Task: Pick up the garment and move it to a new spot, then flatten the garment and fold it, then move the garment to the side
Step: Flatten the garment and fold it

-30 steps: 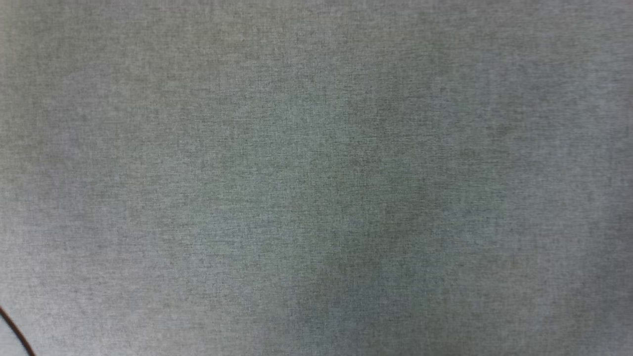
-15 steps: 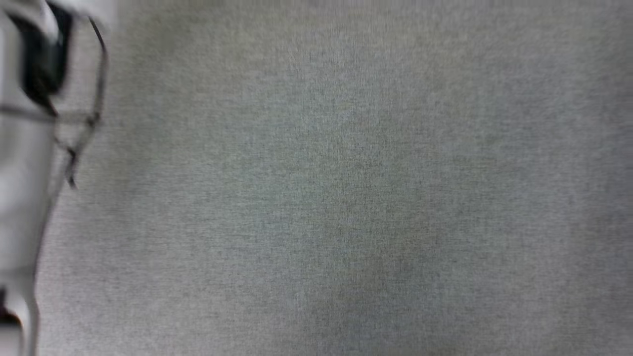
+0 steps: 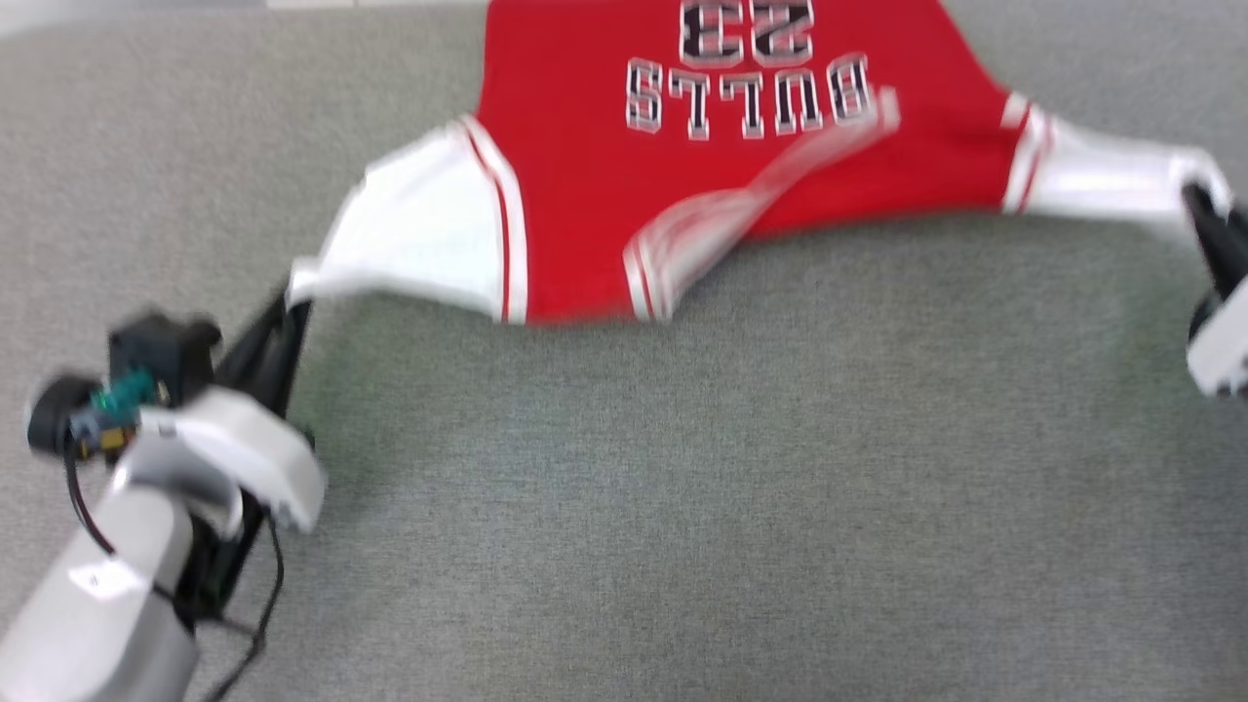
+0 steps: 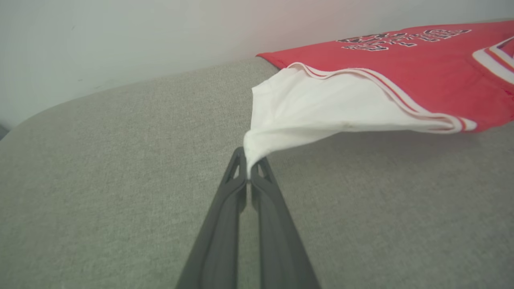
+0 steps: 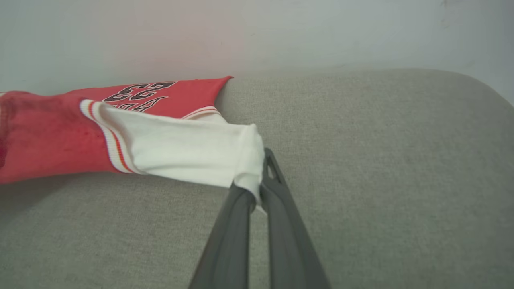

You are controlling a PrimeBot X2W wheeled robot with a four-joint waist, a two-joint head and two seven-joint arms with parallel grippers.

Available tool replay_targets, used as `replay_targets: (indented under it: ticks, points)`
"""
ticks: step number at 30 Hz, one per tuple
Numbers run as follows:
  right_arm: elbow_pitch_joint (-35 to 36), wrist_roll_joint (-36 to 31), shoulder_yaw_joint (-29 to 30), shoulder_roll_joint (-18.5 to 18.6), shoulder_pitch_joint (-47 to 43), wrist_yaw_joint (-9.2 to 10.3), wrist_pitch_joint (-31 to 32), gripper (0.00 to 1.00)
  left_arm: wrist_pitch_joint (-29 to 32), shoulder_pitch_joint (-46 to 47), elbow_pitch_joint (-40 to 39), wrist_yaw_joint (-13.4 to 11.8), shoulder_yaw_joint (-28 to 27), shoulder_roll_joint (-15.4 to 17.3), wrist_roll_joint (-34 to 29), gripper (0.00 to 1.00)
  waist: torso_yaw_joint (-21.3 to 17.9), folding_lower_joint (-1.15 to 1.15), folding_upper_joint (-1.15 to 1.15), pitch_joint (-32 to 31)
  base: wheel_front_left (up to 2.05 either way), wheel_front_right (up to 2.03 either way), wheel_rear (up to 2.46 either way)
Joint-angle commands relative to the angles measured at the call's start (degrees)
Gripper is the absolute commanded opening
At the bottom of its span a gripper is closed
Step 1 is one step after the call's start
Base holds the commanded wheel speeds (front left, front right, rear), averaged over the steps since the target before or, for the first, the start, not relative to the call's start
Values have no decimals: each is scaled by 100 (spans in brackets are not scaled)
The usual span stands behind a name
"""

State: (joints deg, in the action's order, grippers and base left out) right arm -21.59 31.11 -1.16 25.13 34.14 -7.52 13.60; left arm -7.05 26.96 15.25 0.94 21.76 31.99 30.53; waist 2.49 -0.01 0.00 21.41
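Where my head camera had bare grey fabric surface (image 3: 682, 487) a moment ago, it now takes in the red jersey-style T-shirt with white short sleeves (image 3: 585, 185), so I judge the carry is under way. My left end effector (image 3: 291, 297) is clenched on one sleeve tip and my right end effector (image 3: 1197, 205) on the other. The shirt is stretched between them near the far edge, lettering up.
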Motion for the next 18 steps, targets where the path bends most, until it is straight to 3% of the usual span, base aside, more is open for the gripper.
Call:
replay_targets:
  ticks: [1,18]
  points:
    - [84,66,55,91,-263,6,50,0,53,-223,-43,-48,0,70,37,0,-7,1,0,-254,0,0,0]
    - [892,463,188,369,-2809,8,979,0,469,-2350,-498,-340,171,438,440,0,-78,1,0,-1270,0,0,0]
